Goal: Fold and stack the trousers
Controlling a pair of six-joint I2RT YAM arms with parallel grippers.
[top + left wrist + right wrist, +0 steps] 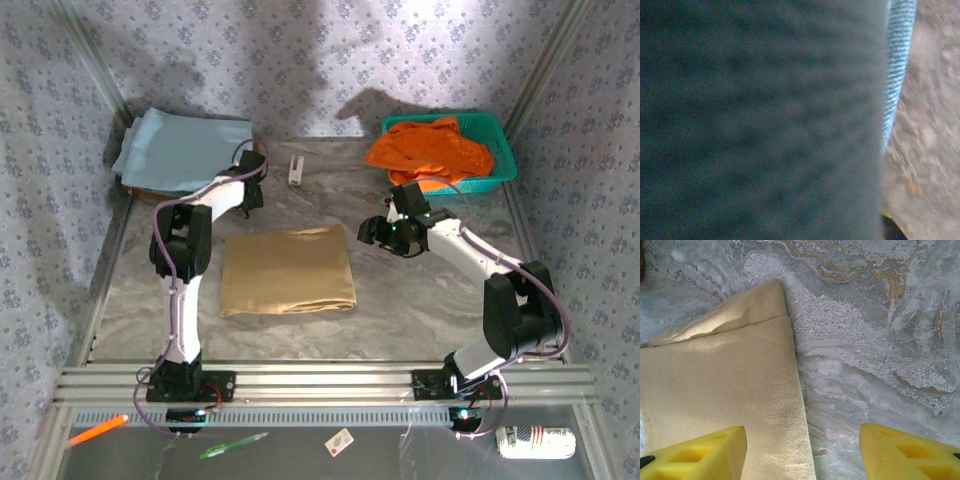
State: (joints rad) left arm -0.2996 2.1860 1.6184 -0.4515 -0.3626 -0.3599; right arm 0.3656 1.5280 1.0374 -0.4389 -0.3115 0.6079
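The tan trousers [288, 270] lie folded into a flat rectangle at the middle of the marble table. My right gripper [368, 232] hovers open just past their right edge. In the right wrist view its yellow fingertips [700, 452] straddle that edge of the trousers [730, 380], one over cloth, the other over bare table. My left gripper [255, 178] is at the back left, at the right edge of the light blue folded cloth [185, 150]. That light blue cloth [765, 120] presses blurred against the left wrist camera and hides the fingers; its hem [897, 60] shows.
A green basket [503, 150] holding an orange garment [430, 150] stands at the back right. A small white object [297, 168] lies at the back middle. Patterned walls and metal frame rails [320, 380] enclose the table.
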